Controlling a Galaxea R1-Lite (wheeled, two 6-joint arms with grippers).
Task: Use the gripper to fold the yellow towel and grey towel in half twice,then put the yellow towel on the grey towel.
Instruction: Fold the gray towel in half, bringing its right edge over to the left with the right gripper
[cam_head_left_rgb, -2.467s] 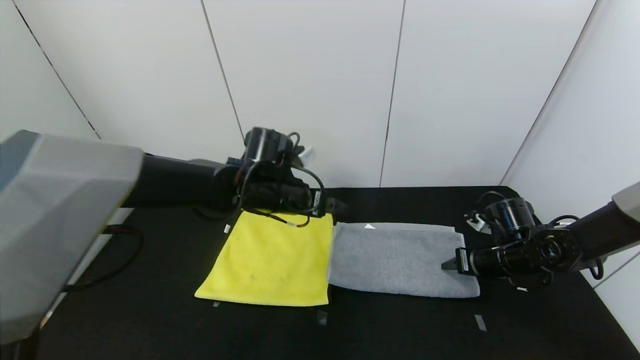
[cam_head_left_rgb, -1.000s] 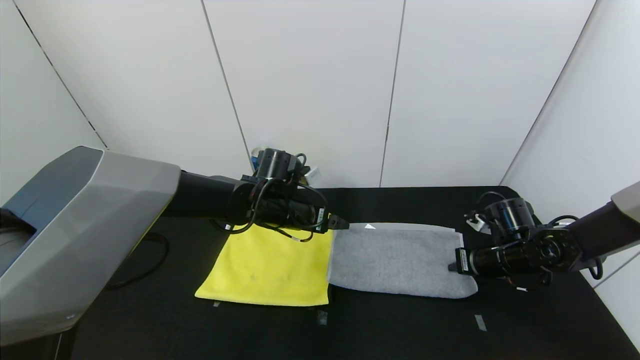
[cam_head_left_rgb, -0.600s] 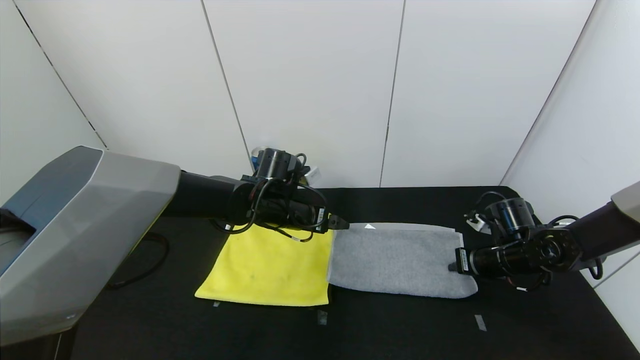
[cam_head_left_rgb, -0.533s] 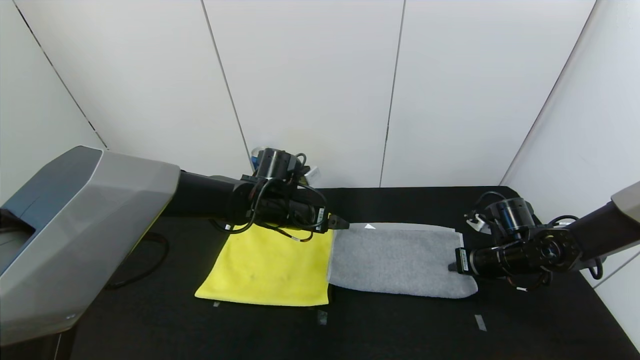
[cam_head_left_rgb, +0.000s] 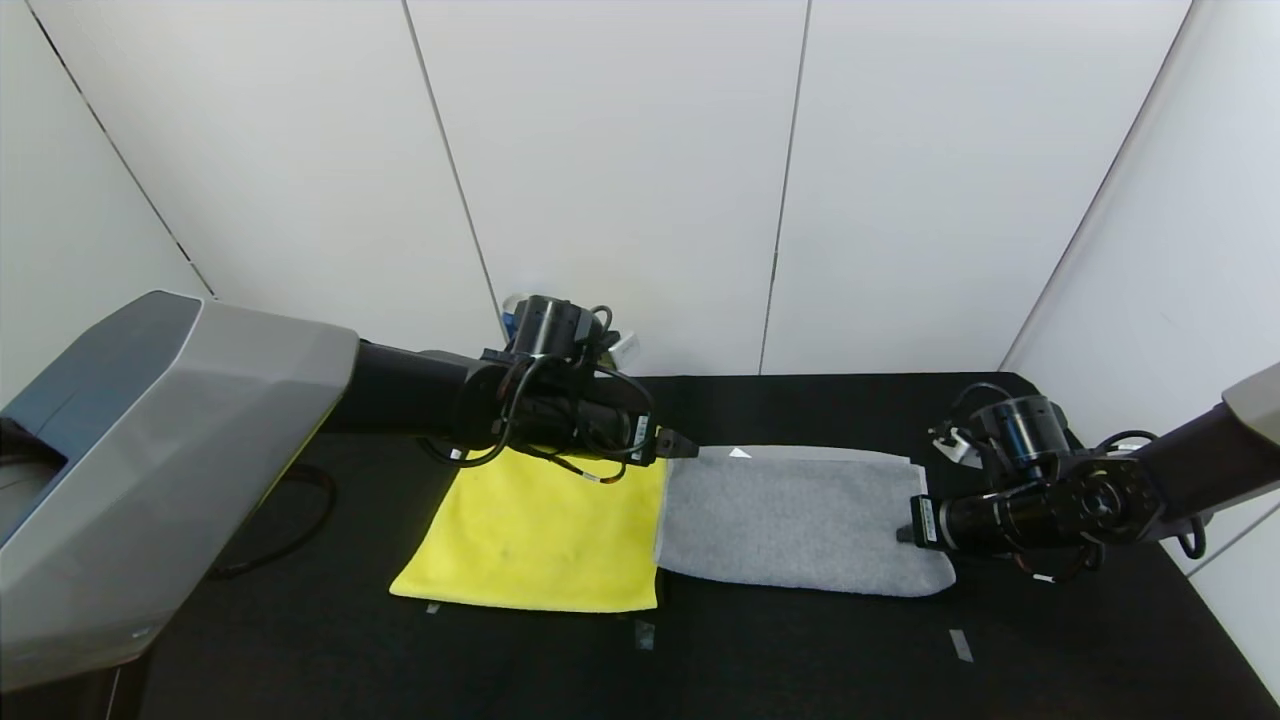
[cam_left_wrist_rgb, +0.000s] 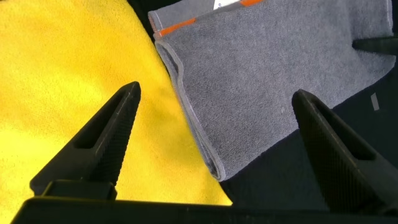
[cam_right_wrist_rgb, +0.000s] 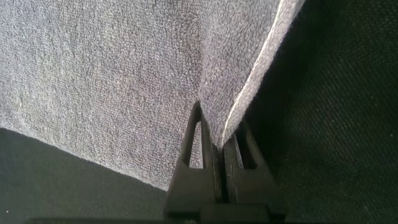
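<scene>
Lying flat on the bench beside the yellow towel, the limp grey towel is best taken by its hem, which the right hand pinches while the left hand hovers spread.

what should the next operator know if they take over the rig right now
Right gripper: shut on the grey towel, pinching its right-hand edge.
Left gripper: open, hovering over the seam where the yellow towel meets the grey towel's left edge.
Both towels lie flat, side by side on the black table.
Left: the remaining folds, then the yellow towel goes on the grey one.
</scene>
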